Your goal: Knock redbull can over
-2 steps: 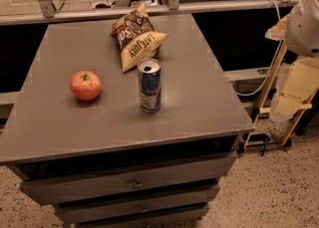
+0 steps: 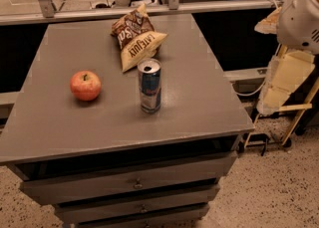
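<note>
Camera view: we saw the slim blue-and-silver metal redbull can (image 2: pixel 150 86) standing upright at centre frame on the grey drawer cabinet (image 2: pixel 199 102). A round red apple (image 2: pixel 85 85) sat to its left, and a crinkled brown-and-yellow chip bag (image 2: pixel 135 38) lay just above. The robot's white arm housing (image 2: pixel 300 15) filled the upper right. The gripper lay out of frame, so we could not tell its grip.

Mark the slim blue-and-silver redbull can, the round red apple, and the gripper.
redbull can (image 2: pixel 150 88), camera view, label mid-body.
apple (image 2: pixel 85 85), camera view, front skin.
gripper (image 2: pixel 281 85), camera view, cream body, right of the table (image 2: pixel 209 97).
</note>
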Tool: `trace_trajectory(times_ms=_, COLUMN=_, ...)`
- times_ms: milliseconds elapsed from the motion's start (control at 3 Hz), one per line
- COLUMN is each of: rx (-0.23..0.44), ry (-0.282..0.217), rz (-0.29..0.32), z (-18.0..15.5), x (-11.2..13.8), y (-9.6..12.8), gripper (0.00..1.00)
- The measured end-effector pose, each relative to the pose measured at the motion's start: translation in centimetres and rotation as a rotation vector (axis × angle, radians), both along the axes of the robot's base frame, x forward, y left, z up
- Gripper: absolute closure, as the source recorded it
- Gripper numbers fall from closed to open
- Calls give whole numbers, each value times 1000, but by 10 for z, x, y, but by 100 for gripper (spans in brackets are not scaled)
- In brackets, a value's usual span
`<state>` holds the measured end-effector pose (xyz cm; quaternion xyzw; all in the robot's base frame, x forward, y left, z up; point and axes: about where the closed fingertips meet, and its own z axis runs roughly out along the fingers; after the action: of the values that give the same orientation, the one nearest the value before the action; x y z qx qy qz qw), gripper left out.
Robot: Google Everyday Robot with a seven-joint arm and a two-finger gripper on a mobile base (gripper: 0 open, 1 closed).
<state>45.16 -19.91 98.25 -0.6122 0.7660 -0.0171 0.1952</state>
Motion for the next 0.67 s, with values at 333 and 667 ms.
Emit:
trace_trajectory(times_ms=333, rx=157, ry=-97, rz=105, z=20, x=32, y=49, gripper=0)
trace_trajectory(times_ms=667, rx=332, ry=-190, rz=230, z=46, x=50, y=115, gripper=0)
